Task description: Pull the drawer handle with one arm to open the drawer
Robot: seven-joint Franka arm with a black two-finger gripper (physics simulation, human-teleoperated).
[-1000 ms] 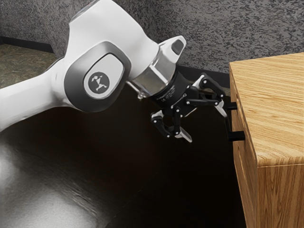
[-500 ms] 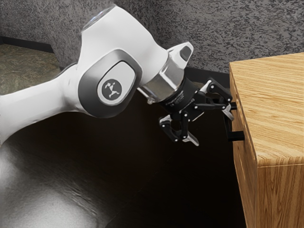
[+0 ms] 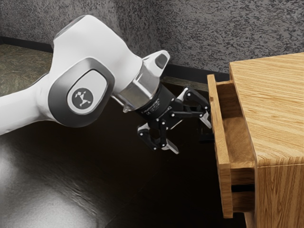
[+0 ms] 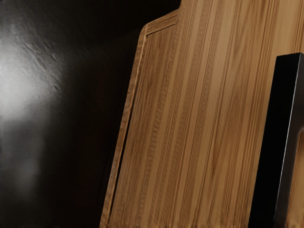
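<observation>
Wooden drawer [image 3: 221, 152], shut half a second ago, now stands partly out of the cabinet [image 3: 275, 104] at the frame's right. The tool [image 3: 190, 137] is spread wide and grips nothing, its upper finger against the black handle [image 4: 278, 142]. The pull seems to be working, and more travel looks possible.

Rough grey wall [image 3: 228, 28], glossy dark floor [image 3: 71, 190], black baseboard [image 3: 23, 43]
</observation>
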